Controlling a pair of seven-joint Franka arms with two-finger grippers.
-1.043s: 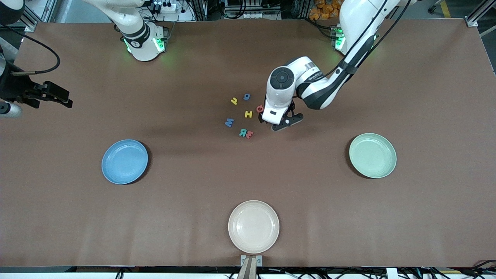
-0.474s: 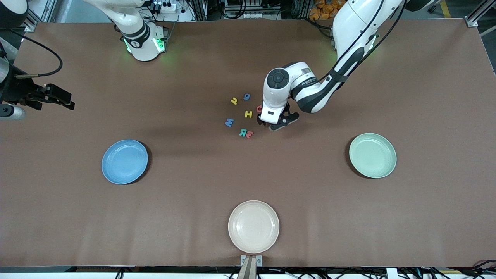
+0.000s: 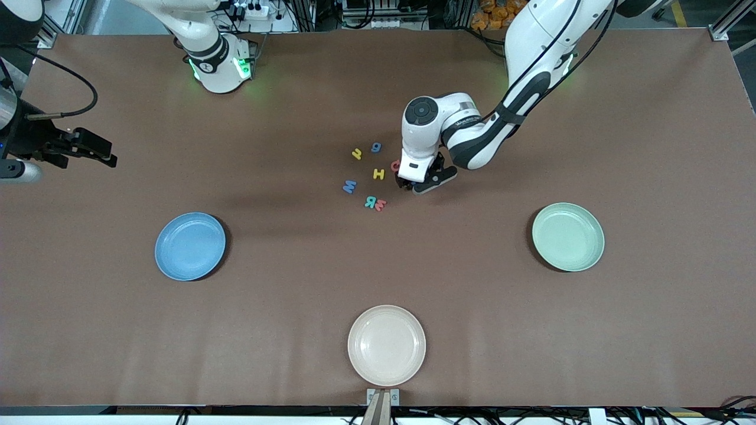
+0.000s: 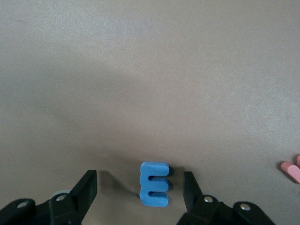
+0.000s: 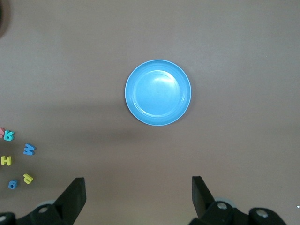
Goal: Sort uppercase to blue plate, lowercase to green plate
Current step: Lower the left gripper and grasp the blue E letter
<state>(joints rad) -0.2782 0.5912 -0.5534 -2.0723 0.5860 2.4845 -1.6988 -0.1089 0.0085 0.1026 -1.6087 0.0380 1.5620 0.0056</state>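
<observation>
The right gripper [image 5: 138,197] hangs high over the brown table [image 5: 234,56], its two dark fingers [image 5: 74,194] spread wide with nothing between them. Under it lies the blue plate [image 5: 158,92], round, with a raised rim and nothing on it. Well apart from the plate, a cluster of small foam letters lies on the table: a teal-green R [image 5: 9,136], a blue M [image 5: 29,149], a yellow H [image 5: 6,160], a yellow h [image 5: 28,178] and a blue g [image 5: 12,184].

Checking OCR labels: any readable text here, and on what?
"H": yellow capital.
"R": teal capital.
"M": blue capital.
"h": yellow small letter.
"g": blue small letter.
"m": another blue letter, between left gripper fingers.
Both red letters: unreadable.
Left arm's print: too small.
</observation>
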